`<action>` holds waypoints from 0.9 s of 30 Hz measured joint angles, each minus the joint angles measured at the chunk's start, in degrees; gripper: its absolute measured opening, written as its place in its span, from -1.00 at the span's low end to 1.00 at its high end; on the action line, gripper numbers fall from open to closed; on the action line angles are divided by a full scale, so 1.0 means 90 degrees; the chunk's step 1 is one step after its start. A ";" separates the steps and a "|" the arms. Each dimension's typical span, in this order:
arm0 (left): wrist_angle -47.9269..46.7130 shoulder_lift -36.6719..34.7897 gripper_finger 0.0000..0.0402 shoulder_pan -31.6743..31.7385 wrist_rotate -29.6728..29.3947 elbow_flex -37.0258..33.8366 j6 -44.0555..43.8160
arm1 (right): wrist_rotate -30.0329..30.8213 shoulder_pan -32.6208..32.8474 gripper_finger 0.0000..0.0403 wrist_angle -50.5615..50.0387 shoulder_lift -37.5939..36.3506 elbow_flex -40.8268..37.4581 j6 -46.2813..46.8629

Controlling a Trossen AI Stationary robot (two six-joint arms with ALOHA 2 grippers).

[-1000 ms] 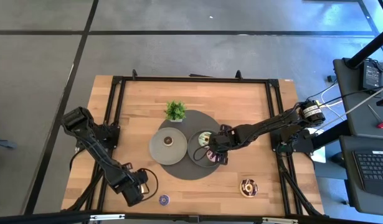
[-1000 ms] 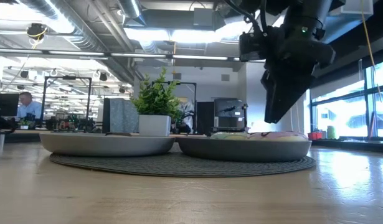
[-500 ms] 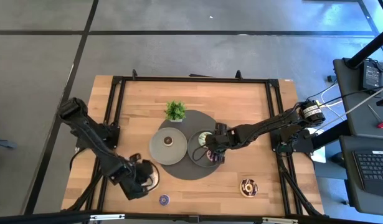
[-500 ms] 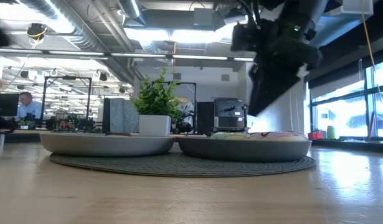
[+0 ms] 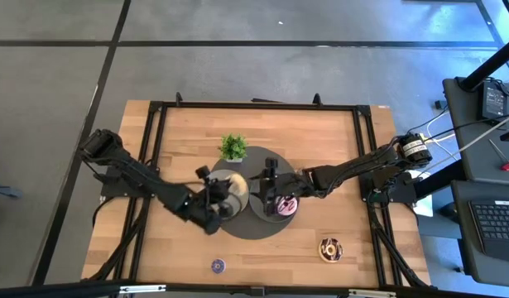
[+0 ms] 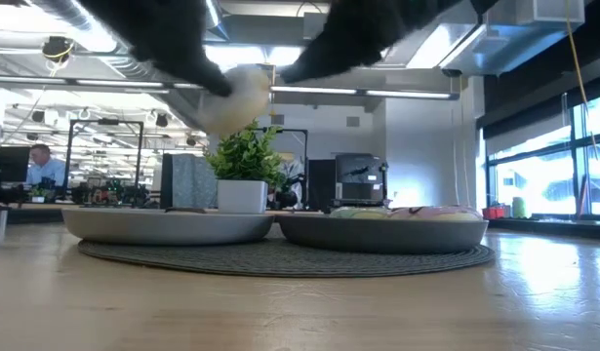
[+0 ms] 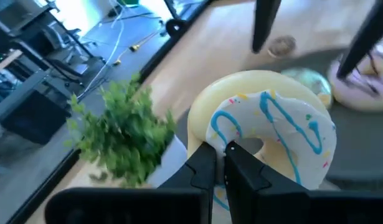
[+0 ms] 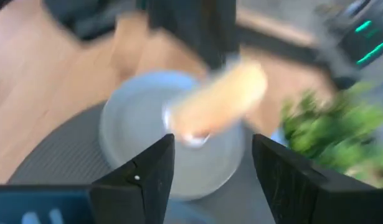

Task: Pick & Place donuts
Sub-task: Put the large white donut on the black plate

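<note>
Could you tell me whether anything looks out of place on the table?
Two donuts lie off the plates on bare wood near the front edge: a chocolate donut and a tiny purple donut. Nothing looks spilled or damaged.

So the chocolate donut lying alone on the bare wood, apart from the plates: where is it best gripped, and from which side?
Come straight down from above on the chocolate donut: it lies flat, hole up, with nothing close around it. Put one finger in the hole and one outside, pinching the wall of the ring.
</note>
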 joint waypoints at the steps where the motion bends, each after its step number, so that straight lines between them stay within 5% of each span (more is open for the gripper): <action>1: 0.0165 0.0000 -0.91 0.0113 0.0007 0.0001 0.0121 | 0.0203 0.0000 0.06 0.0163 0.0000 0.0000 -0.0067; 21: 0.1561 0.0000 -0.91 0.0395 -0.0199 0.0000 0.1199 | 0.0841 0.0002 0.05 0.0529 0.0000 0.0000 -0.0141; 27: 0.1661 0.0000 -0.91 0.0346 -0.0216 0.0000 0.1264 | 0.1146 0.0005 -0.18 0.0496 0.0000 0.0000 -0.0032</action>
